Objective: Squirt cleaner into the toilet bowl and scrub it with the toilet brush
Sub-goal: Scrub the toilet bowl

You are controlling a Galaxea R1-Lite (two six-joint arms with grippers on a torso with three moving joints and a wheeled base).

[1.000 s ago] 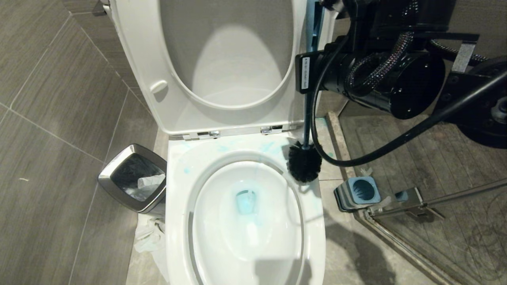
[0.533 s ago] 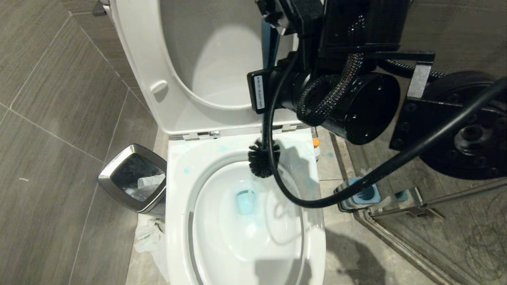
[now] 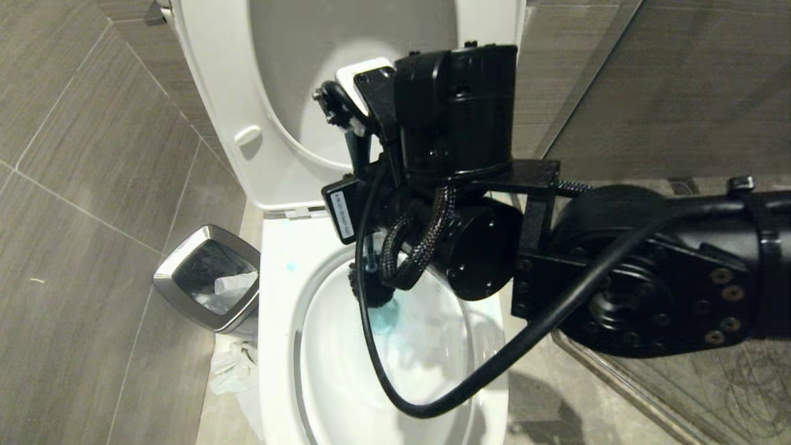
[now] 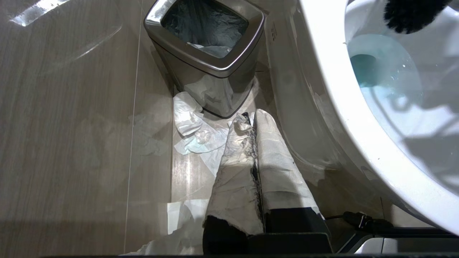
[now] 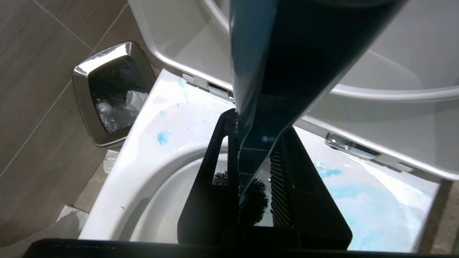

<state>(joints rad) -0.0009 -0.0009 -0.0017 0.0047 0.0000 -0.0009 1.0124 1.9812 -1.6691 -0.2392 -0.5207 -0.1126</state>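
The toilet bowl (image 3: 278, 346), a glossy white ceramic oval with a broad flat rim, has its seat and lid raised. The right arm crosses its right rim and hides much of the basin. The steel waste bin (image 3: 207, 278) stands just beside the left rim, with crumpled paper (image 4: 195, 123) at its foot. The right gripper (image 5: 256, 157) is clamped on the toilet brush (image 3: 371, 287), whose teal handle runs steeply down and whose dark bristled head sits inside the back rim. Cleaner (image 5: 164, 137) dabs the back rim blue and tints the water. The left gripper (image 4: 255, 168), pressed closed with its fingers wrapped in white, hangs low outside the bowl's left wall.
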